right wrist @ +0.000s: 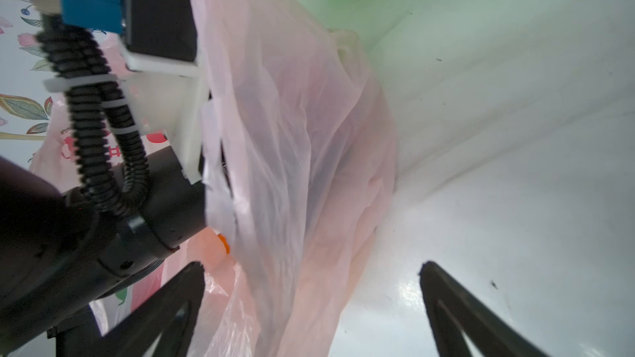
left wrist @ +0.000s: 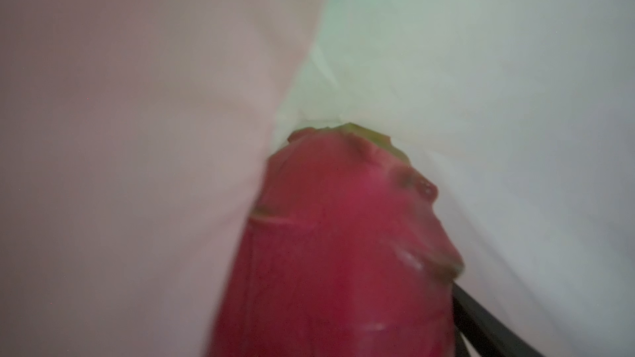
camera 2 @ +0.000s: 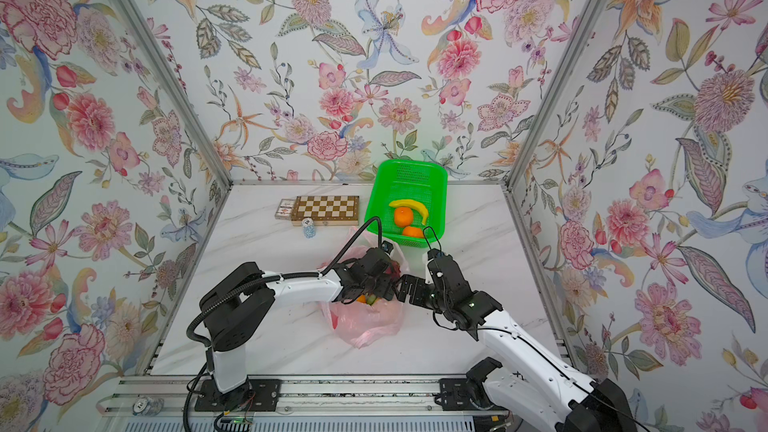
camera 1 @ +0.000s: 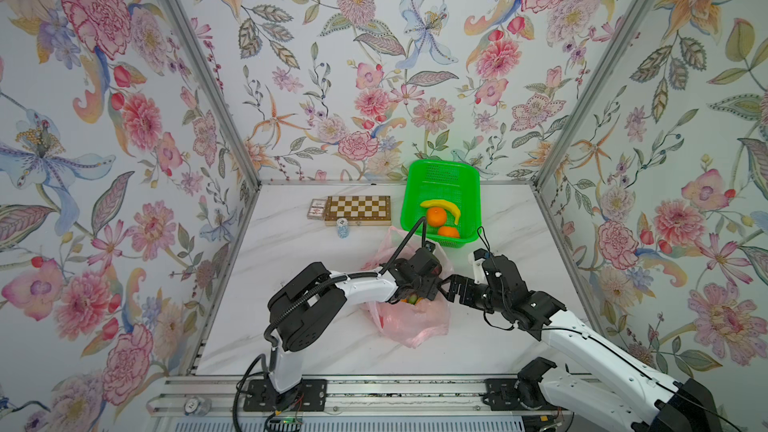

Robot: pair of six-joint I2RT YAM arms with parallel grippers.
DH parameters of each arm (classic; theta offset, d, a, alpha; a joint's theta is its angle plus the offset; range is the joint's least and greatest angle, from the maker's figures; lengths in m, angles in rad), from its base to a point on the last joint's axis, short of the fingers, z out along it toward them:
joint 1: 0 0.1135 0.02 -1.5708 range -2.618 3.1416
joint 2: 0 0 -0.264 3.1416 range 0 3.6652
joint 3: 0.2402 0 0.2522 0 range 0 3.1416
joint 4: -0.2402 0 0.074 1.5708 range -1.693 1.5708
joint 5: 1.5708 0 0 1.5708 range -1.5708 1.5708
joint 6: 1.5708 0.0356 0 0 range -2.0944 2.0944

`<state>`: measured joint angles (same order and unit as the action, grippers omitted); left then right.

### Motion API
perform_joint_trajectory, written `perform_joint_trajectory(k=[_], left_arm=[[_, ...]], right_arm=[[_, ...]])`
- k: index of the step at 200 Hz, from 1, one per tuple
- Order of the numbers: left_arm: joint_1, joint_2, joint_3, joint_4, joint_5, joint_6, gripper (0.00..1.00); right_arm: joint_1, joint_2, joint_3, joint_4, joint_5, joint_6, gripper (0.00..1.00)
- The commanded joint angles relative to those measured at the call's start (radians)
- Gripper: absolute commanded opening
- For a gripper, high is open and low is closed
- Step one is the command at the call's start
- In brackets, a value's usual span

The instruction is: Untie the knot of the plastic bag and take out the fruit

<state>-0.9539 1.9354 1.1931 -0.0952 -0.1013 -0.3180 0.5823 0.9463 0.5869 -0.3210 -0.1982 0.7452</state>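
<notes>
The plastic bag (camera 1: 411, 322) is lying crumpled on the counter (camera 1: 323, 347) just on the robot's side of the green basket (camera 1: 440, 176), its mouth gaping. The left claw (camera 1: 424, 280) is sitting buried inside it, with a magenta dragon fruit (left wrist: 336, 235) filling its wrist view (little of the claw itself is showing, but it is spread wide, not gripping). The right claw (right wrist: 311, 267) is hovering spread wide at the bag's edge, holding nothing. Two oranges (camera 1: 436, 216) and a banana (camera 1: 442, 204) are sitting in the basket.
</notes>
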Motion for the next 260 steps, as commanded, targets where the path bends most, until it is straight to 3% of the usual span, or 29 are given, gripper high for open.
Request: perform_joint_trajectory(k=[1, 69, 91, 121, 137, 180, 212, 260], left_arm=[[0.008, 0.036, 0.035, -0.035, 0.000, 0.034, 0.97], [0.007, -0.076, -0.050, 0.049, 0.082, 0.041, 0.65], [0.007, -0.118, -0.079, 0.074, 0.104, 0.045, 0.62], [0.007, -0.160, -0.108, 0.100, 0.115, 0.060, 0.61], [0.007, -0.178, -0.118, 0.106, 0.125, 0.066, 0.61], [0.004, -0.245, -0.176, 0.177, 0.193, 0.097, 0.59], [0.004, -0.300, -0.193, 0.183, 0.263, 0.131, 0.59], [0.003, -0.413, -0.244, 0.283, 0.320, 0.169, 0.59]], right_arm=[[0.003, -0.013, 0.021, -0.018, 0.013, -0.011, 0.99], [-0.011, -0.017, 0.014, -0.018, 0.081, -0.004, 0.97], [-0.022, -0.014, 0.014, 0.010, 0.091, 0.003, 0.84], [-0.027, -0.001, 0.016, 0.079, 0.063, 0.007, 0.56], [-0.027, 0.012, 0.022, 0.090, 0.083, 0.005, 0.48], [-0.107, 0.067, 0.017, 0.121, 0.140, -0.003, 0.47], [-0.141, 0.109, 0.004, 0.150, 0.076, -0.007, 0.56], [-0.146, 0.053, -0.004, 0.111, 0.054, 0.003, 0.61]])
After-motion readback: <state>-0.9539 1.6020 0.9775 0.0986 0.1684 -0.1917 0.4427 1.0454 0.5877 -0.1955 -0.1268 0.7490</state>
